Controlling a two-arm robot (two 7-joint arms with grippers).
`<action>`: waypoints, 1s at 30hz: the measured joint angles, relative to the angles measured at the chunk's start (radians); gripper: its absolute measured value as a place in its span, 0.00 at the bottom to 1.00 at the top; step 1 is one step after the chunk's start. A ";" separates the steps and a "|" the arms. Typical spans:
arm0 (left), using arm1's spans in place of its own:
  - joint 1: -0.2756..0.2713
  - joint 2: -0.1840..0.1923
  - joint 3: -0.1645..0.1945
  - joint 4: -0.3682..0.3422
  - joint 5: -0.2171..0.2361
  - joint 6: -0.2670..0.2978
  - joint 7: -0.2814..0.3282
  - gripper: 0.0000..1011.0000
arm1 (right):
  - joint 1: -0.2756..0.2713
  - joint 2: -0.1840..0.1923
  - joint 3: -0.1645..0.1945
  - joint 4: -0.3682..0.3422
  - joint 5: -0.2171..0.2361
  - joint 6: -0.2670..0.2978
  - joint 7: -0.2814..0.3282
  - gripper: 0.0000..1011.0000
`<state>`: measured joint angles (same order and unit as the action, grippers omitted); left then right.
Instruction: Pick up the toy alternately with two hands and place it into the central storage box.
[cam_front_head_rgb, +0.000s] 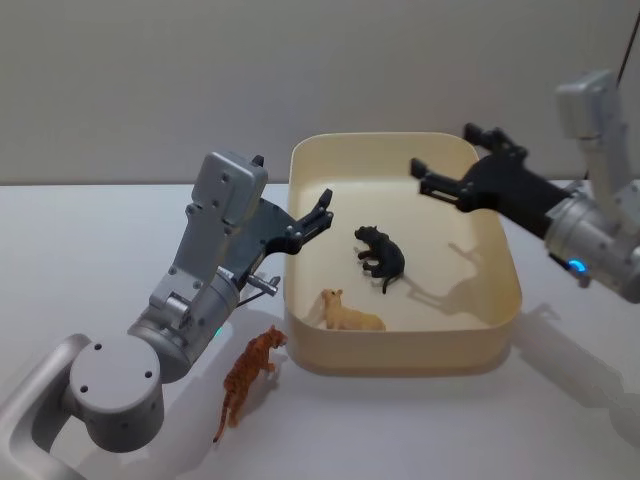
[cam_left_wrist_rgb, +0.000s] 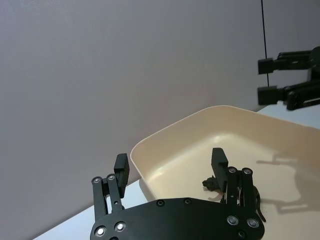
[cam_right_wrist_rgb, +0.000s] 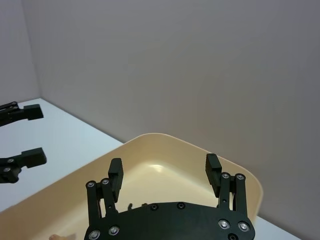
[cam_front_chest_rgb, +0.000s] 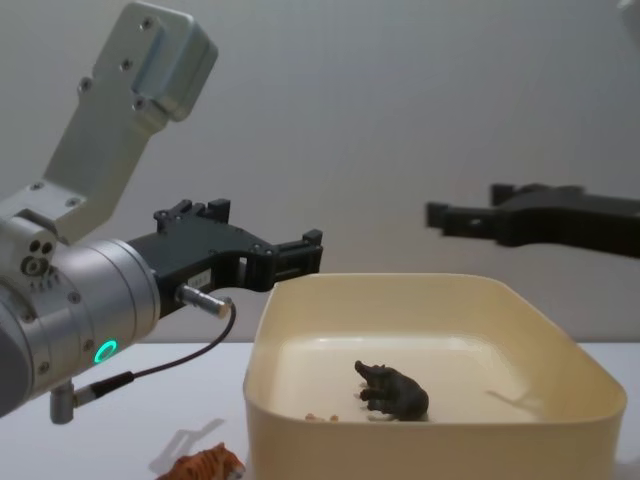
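The cream-yellow central storage box (cam_front_head_rgb: 400, 358) stands mid-table. Inside it lie a black animal toy (cam_front_head_rgb: 381, 256) and a tan lion toy (cam_front_head_rgb: 348, 312). An orange tiger toy (cam_front_head_rgb: 248, 378) stands on the table just outside the box's near left corner. My left gripper (cam_front_head_rgb: 320, 210) hangs open and empty over the box's left rim, above and beyond the tiger. My right gripper (cam_front_head_rgb: 445, 152) is open and empty above the box's far right part. In the chest view both the left gripper (cam_front_chest_rgb: 305, 255) and the right gripper (cam_front_chest_rgb: 440, 215) hover above the box (cam_front_chest_rgb: 430, 440).
The white table (cam_front_head_rgb: 90, 240) spreads to the left and front of the box. A grey wall (cam_front_head_rgb: 300, 70) rises behind it. The left arm's silver wrist (cam_front_head_rgb: 185, 320) with its green ring light sits close over the tiger's left side.
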<state>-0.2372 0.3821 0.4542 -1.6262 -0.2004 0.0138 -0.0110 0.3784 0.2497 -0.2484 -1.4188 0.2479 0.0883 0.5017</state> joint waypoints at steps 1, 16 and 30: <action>0.000 0.000 0.000 0.000 0.000 0.000 0.000 0.99 | -0.009 0.012 0.010 -0.012 0.010 0.000 -0.009 0.99; 0.000 0.000 0.000 0.000 0.000 0.000 -0.001 0.99 | -0.099 0.109 0.090 -0.131 0.093 0.017 -0.080 0.99; 0.042 0.042 -0.016 -0.077 -0.048 0.084 -0.007 0.99 | -0.129 0.140 0.116 -0.169 0.117 0.023 -0.101 0.99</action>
<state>-0.1955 0.4242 0.4385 -1.7035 -0.2480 0.0983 -0.0184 0.2496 0.3900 -0.1326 -1.5875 0.3653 0.1117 0.4007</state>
